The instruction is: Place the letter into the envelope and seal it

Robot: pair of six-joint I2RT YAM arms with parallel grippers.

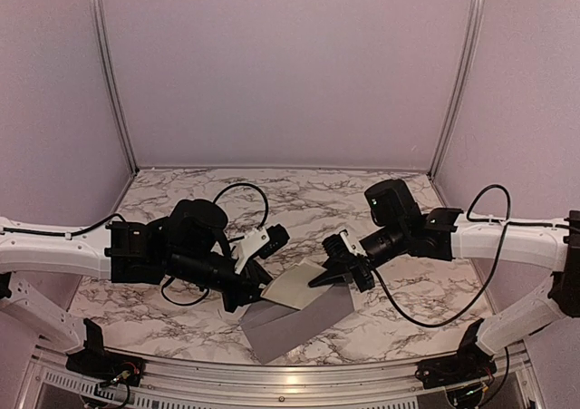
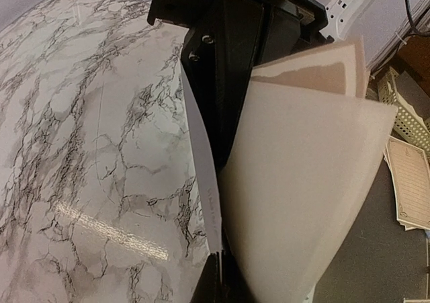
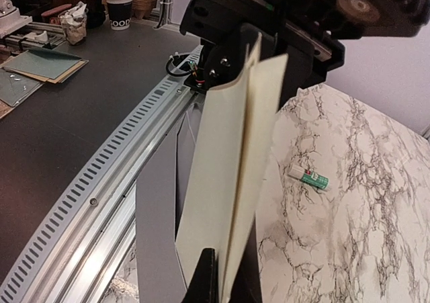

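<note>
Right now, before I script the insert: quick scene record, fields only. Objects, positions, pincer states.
letter: cream folded sheet, lifted, above the envelope's far edge
envelope: grey, held over the marble table between the arms, gripped
left pincer: shut on the envelope
right pincer: shut on the letter's right edge
glue tube: green-white, lying on the table, apart from the paper
stage: letter not yet inside the envelope
</note>
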